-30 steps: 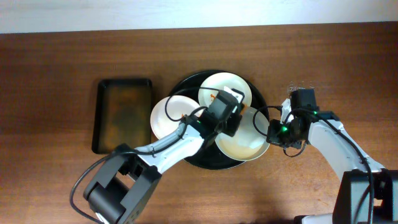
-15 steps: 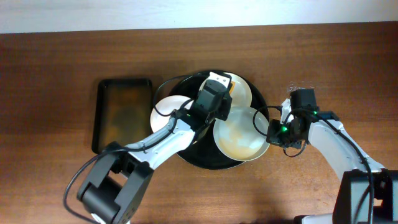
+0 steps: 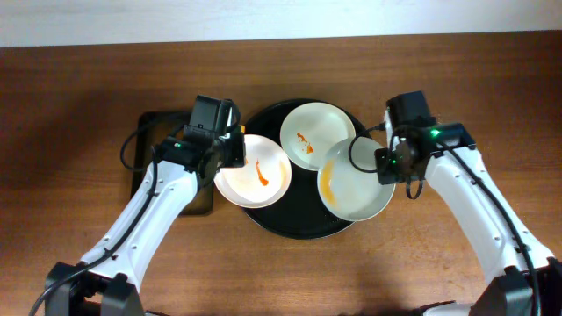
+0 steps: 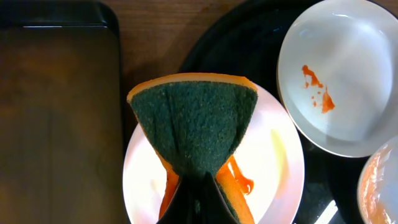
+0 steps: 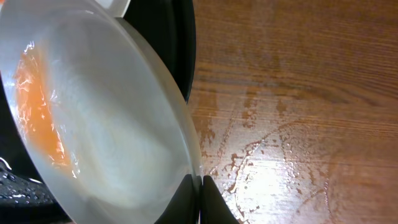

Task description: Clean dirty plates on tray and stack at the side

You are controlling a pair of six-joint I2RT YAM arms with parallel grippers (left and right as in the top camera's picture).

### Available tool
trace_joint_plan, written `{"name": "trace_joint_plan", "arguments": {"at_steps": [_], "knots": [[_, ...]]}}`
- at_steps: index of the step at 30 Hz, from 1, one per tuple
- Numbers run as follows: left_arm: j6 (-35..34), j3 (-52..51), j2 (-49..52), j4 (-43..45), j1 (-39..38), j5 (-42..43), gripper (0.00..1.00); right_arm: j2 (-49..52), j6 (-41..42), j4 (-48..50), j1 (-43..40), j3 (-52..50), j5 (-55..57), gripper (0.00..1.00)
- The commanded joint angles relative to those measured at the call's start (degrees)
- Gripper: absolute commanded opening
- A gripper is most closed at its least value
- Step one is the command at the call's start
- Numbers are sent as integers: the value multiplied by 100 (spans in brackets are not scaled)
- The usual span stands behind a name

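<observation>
- The bench (image 3: 70,88) is dark-brown wood with a long grain. A pale strip (image 3: 263,17) runs along its far edge, beyond the tray.
- In the right wrist view, the wood just right of the tray shows a bright glare with streaky marks (image 5: 249,155).
- The tray (image 3: 294,224) is round, glossy and black with a raised rim, and sits near the middle of the bench.
- A smaller rectangular tray (image 4: 56,124), dark with a brownish floor, lies just left of the tray. They are close, with a narrow band of wood between them.
- All three plates are white, round and shallow, and all lie on the tray or overlap it.
- The left plate (image 3: 253,171) hangs over the tray's left rim and carries an orange-red streak near its centre.
- The far plate (image 3: 318,136) lies inside the tray's far part and has a small cluster of red spots.
- The right plate (image 3: 356,189) overlaps the tray's right rim and has a broad orange smear on the side toward the tray's middle.
- The left tool (image 4: 199,186) is pinched tight on a sponge (image 4: 193,124) with an orange body and a dark green scouring face. The sponge is folded and hangs above the left plate; I cannot tell whether it touches the plate.
- The right tool (image 5: 200,186) is closed on the rim of the right plate, at the edge farthest from the tray's centre.
</observation>
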Motion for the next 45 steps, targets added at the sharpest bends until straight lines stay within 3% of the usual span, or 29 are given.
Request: {"name": "trace_joint_plan", "arguments": {"at_steps": [1, 6, 11, 23, 27, 33, 39, 42, 45], "knots": [[-72, 28, -149, 11, 42, 129, 0, -118, 474, -31, 358, 151, 1110, 4], [-72, 28, -149, 13, 44, 127, 0, -118, 498, -247, 1604, 656, 3093, 4], [-72, 28, -149, 15, 42, 127, 0, -118, 503, -247, 2302, 752, 3956, 4], [-72, 28, -149, 13, 42, 127, 0, -129, 1023, -212, 2549, 828, 4771, 4], [-72, 28, -149, 13, 42, 127, 0, -151, 1709, -245, 2321, 835, 4697, 4], [-72, 28, -149, 13, 42, 129, 0, -308, 2151, -236, 490, 885, 2946, 4], [-72, 28, -149, 11, 42, 127, 0, -343, 2142, -48, -2507, 883, -317, 4], [-72, 28, -149, 0, 42, 127, 0, -111, 2035, 17, -3654, 872, -1231, 4], [-72, 28, -149, -7, 42, 129, 0, 372, 1952, 313, -4234, 870, -1526, 4]]}}
